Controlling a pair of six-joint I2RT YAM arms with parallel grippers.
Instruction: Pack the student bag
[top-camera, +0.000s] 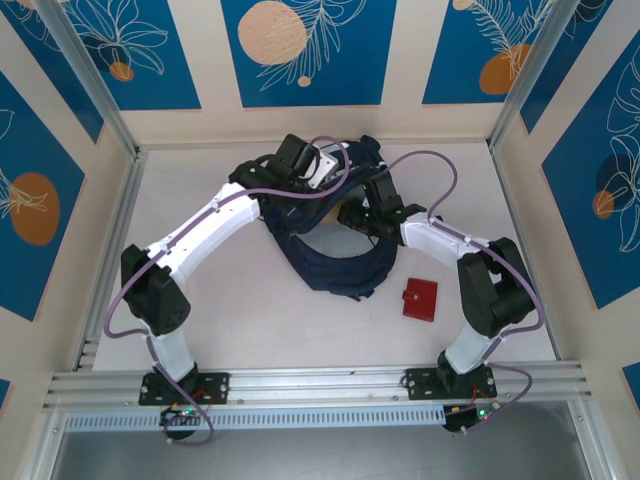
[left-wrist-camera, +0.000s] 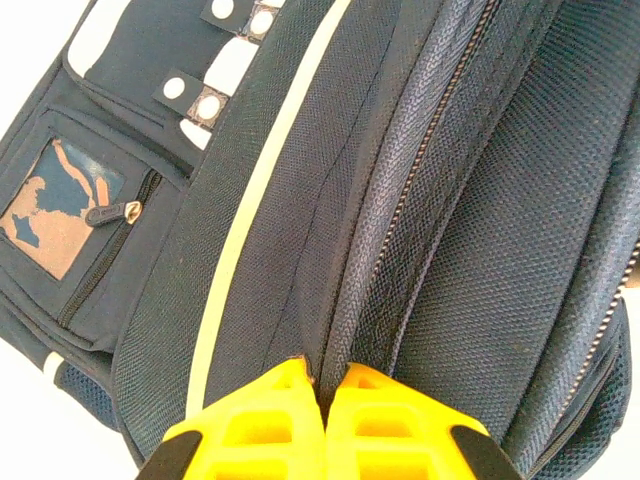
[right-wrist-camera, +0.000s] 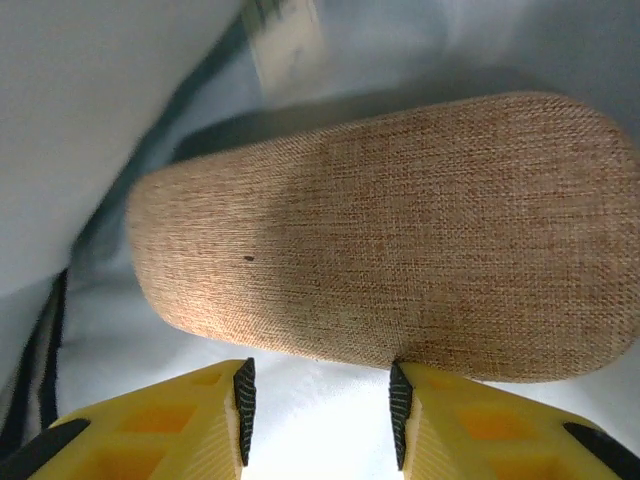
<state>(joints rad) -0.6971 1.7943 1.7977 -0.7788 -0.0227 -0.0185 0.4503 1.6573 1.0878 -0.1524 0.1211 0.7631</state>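
Observation:
The student bag (top-camera: 330, 268), dark navy, lies in the middle of the table with its mouth held open. My left gripper (top-camera: 318, 170) is at the bag's far rim, shut on a fold of navy fabric beside the zip (left-wrist-camera: 400, 200); in the left wrist view the yellow tips (left-wrist-camera: 328, 385) pinch that fold. My right gripper (top-camera: 352, 215) reaches into the bag's mouth from the right. In the right wrist view it (right-wrist-camera: 320, 395) stands open over pale lining (right-wrist-camera: 90, 90), with a brown woven case (right-wrist-camera: 390, 230) lying just past its tips and nothing between the pads.
A small red wallet (top-camera: 419, 299) lies on the table to the right of the bag, near the right arm's base. Walls with metal frame posts close the table in on the left, back and right.

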